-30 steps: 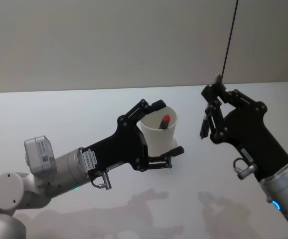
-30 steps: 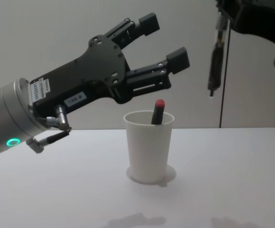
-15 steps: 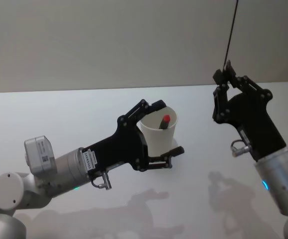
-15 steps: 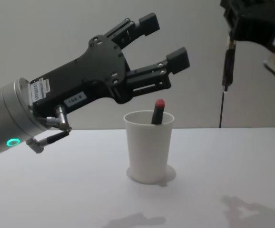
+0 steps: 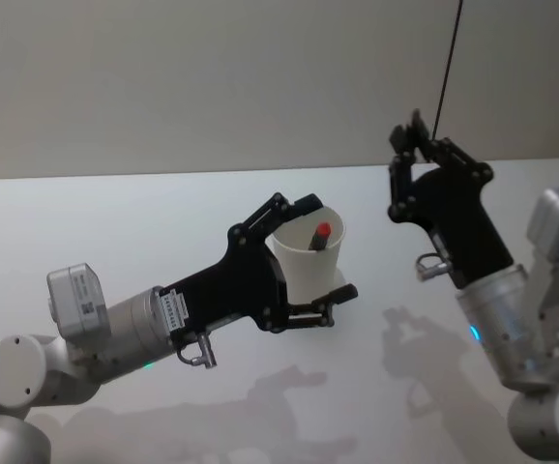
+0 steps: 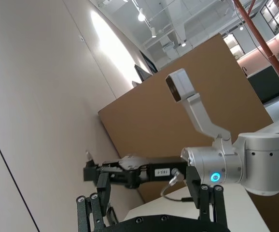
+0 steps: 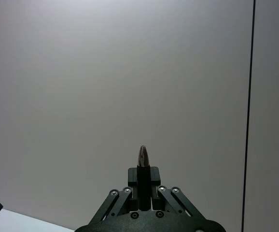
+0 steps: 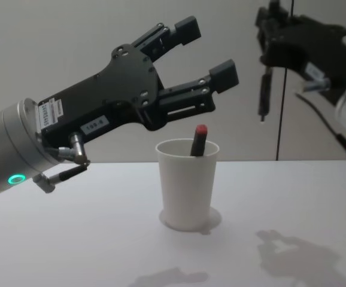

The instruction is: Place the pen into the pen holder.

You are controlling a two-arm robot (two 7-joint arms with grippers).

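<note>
- i see the cup (image 5: pixel 310 261) standing upright on the white table (image 5: pixel 115 222), with a red-capped pen (image 5: pixel 318 235) leaning inside it, cap poking just above the rim.
- my left gripper (image 5: pixel 330 247) sits at the cup with its fingers spread wide, one on the far side of the rim, the other low on the near side; from the head view they straddle the cup.
- from the chest view the left gripper (image 8: pixel 206 51) hangs above the cup (image 8: pixel 187 183), not touching it, and it grips nothing.
- my right gripper (image 5: pixel 397 176) is up in the air to the right of the cup, well apart from it.
- its fingers are closed on a dark pen (image 8: pixel 262 94), which hangs down from them in the chest view, higher than the cup's rim.
- in the right wrist view the dark pen's (image 7: pixel 142 162) metal tip sticks out between the pinched fingers (image 7: pixel 129 178).
</note>
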